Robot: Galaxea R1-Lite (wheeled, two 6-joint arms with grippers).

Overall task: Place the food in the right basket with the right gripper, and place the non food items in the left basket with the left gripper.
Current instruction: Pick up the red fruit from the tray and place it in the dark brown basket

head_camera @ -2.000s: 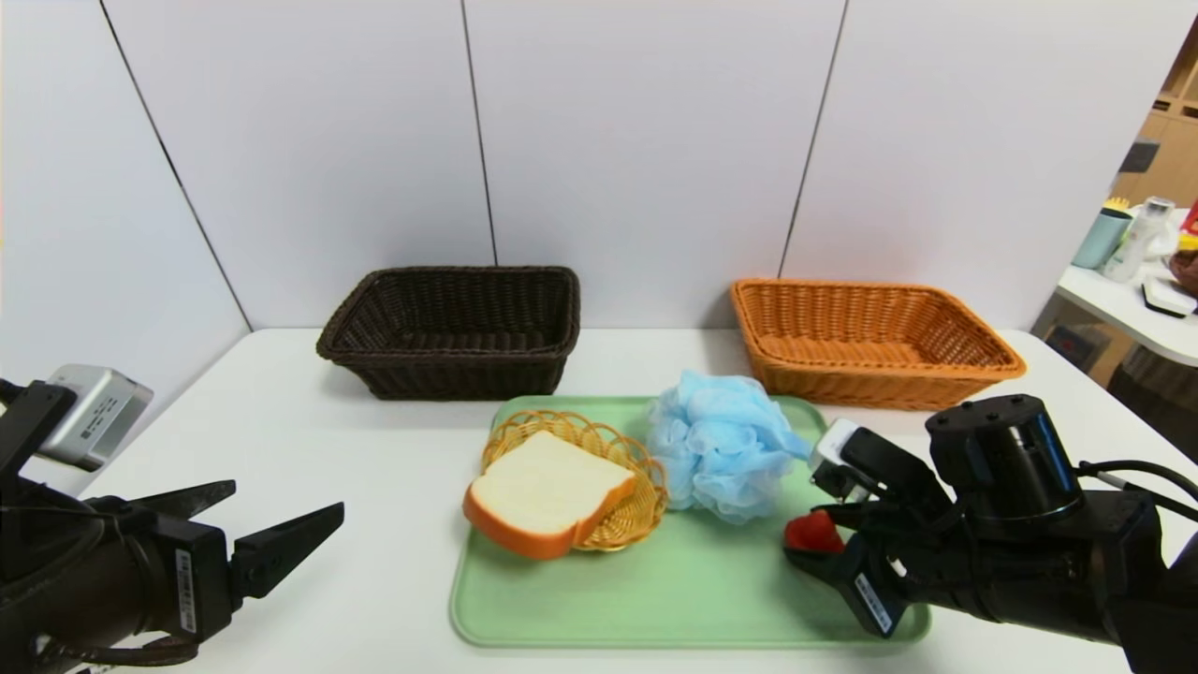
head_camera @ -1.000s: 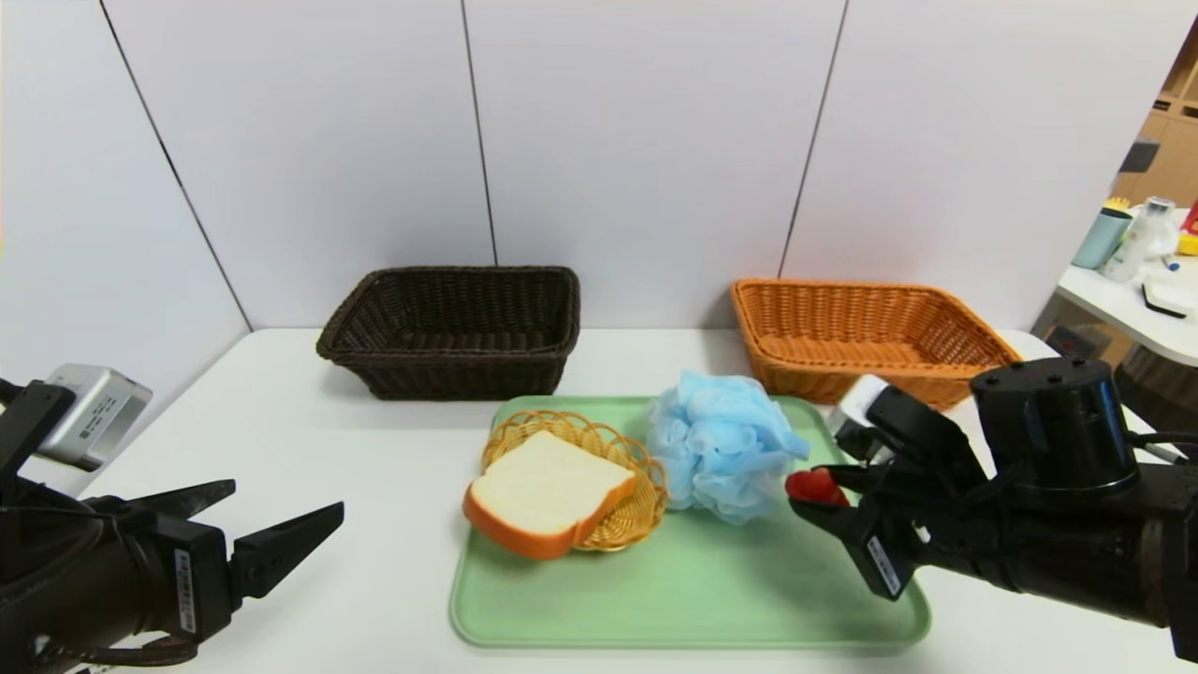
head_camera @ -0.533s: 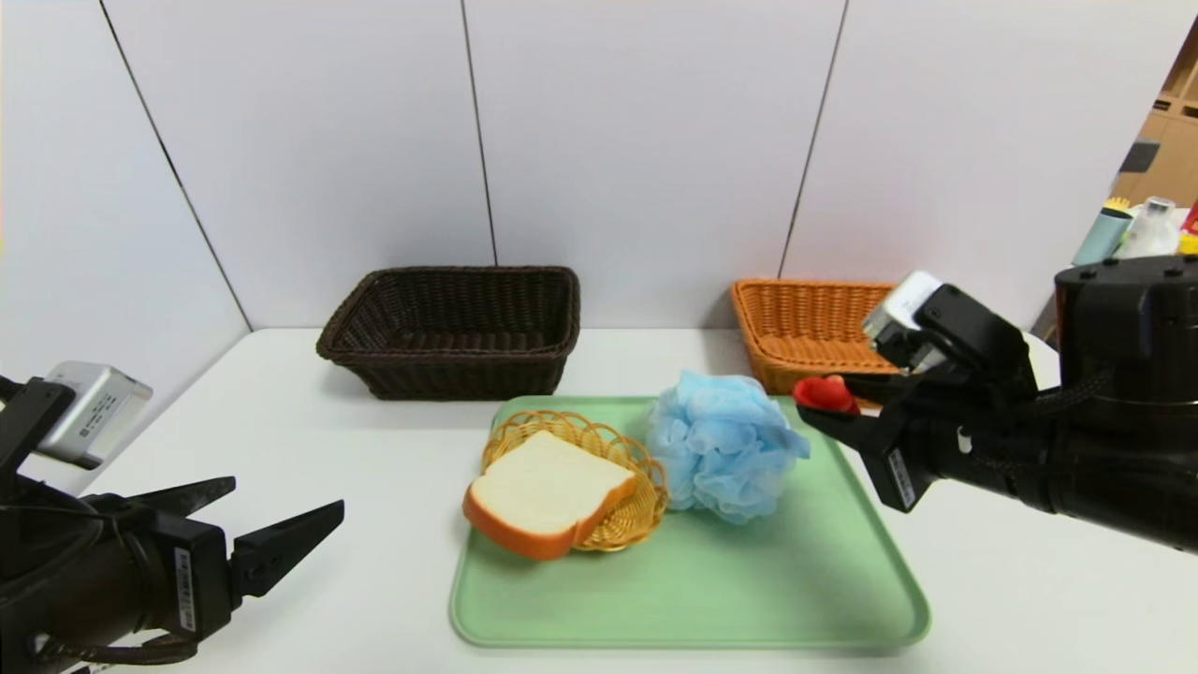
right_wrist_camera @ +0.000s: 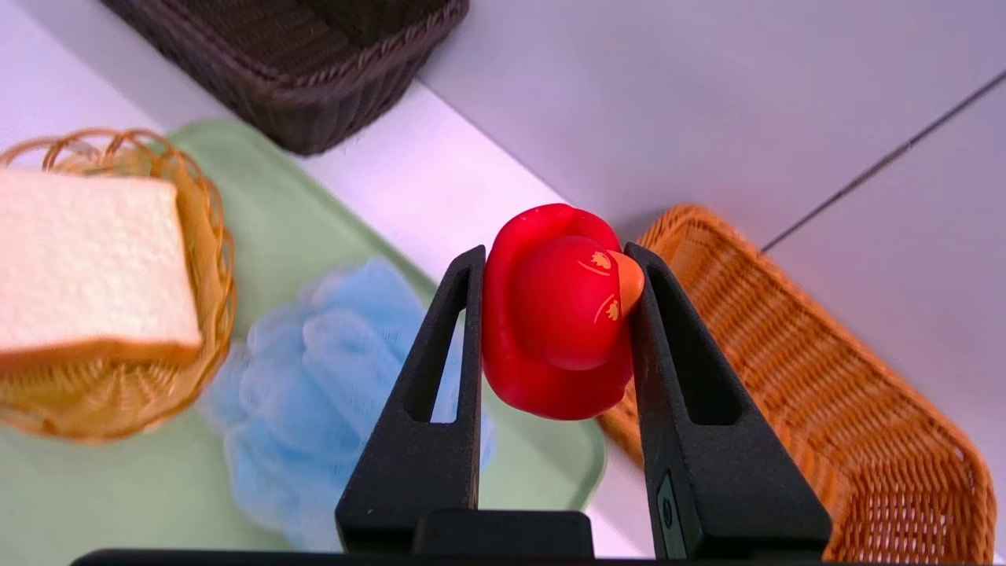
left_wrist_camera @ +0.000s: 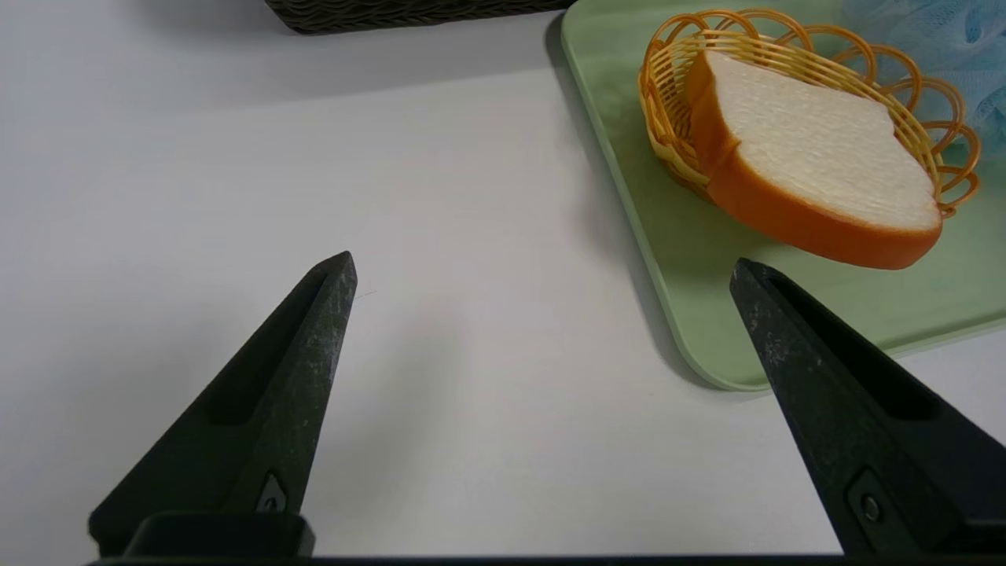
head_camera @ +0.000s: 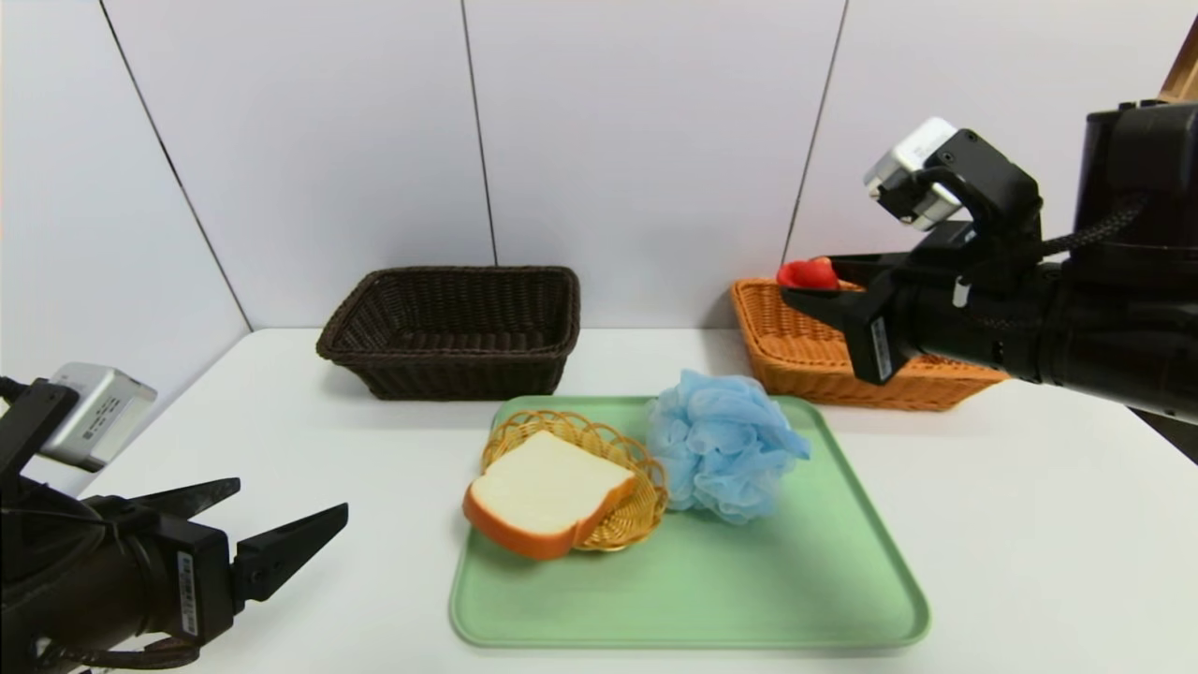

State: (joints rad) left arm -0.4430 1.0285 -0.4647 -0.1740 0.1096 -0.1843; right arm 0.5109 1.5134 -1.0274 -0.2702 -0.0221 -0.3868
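My right gripper is shut on a small red duck-like toy with an orange beak. It is held high above the table, by the near left corner of the orange basket. The toy fills the gap between both fingers. A bread slice lies in a small wicker dish on the green tray, next to a blue bath pouf. The dark brown basket stands at the back left. My left gripper hovers open over the table's front left, holding nothing.
The white table runs up to a panelled wall right behind both baskets. In the left wrist view the tray's edge and the bread lie just ahead of the left gripper.
My right gripper has lifted the red toy off the tray's right side and carried it up and back to the orange basket's left corner. The left arm has stayed put.
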